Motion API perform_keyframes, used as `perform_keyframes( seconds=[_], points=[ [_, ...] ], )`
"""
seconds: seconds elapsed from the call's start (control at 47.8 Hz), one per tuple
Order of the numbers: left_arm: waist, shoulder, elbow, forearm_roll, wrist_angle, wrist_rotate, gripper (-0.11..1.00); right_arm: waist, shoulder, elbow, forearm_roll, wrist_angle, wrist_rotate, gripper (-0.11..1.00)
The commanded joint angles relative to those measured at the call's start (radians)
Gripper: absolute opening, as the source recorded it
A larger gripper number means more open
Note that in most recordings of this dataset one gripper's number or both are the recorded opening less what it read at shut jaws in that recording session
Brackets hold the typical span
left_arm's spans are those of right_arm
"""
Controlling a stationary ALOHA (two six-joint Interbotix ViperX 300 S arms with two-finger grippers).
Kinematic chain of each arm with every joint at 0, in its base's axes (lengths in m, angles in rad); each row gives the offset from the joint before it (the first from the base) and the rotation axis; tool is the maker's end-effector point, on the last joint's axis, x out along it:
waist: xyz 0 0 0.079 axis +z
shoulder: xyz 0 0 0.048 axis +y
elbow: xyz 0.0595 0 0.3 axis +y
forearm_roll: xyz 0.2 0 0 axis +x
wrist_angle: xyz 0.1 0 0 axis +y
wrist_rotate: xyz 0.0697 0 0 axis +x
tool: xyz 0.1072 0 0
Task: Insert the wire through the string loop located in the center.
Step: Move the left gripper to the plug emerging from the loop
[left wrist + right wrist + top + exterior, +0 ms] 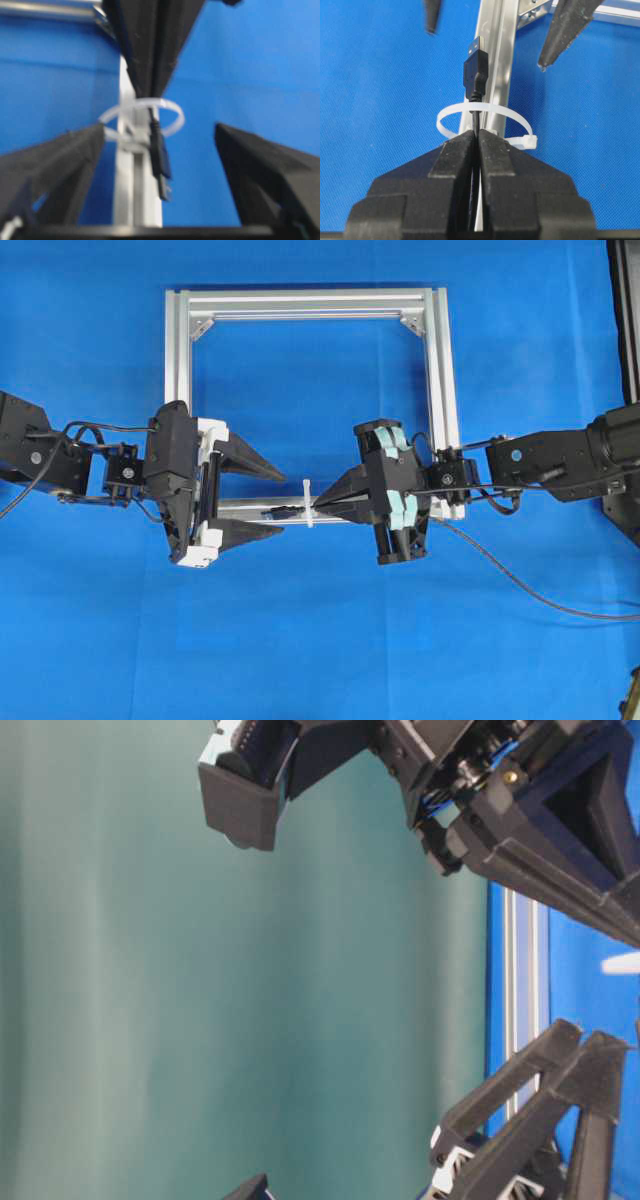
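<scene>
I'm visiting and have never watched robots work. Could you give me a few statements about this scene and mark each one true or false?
1. The thin black wire with a metal-tipped plug passes through the white cable-tie loop. True.
2. The right hand is open. False: it is shut on the wire.
3. The left hand grips the plug. False: it is open, its fingers either side.
4. The silver aluminium frame lies on blue cloth. True.

Matt cloth, brushed metal, rough black plastic

The table cloth (380, 125) is blue, matt and finely woven. The frame (440, 370) is silvery grooved aluminium with a dull sheen. The loop (485, 110) is smooth, translucent white plastic. The wire (476, 75) has a matt black plug with a metal tip. The right gripper (479, 137) fingers look grainy.
</scene>
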Motion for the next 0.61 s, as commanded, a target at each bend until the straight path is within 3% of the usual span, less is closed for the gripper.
perform_keyframes(
  seconds=[0.0,0.585],
  points=[
    [-0.005,-0.015,-0.015,0.0,0.0,-0.009,0.9,-0.005,-0.012,-0.006,-0.002,-0.011,-0.002,-0.02],
    [-0.005,0.075,-0.054,0.0,0.067,-0.035,0.91,-0.005,-0.012,-0.006,-0.002,-0.018,-0.002,-0.02]
  ],
)
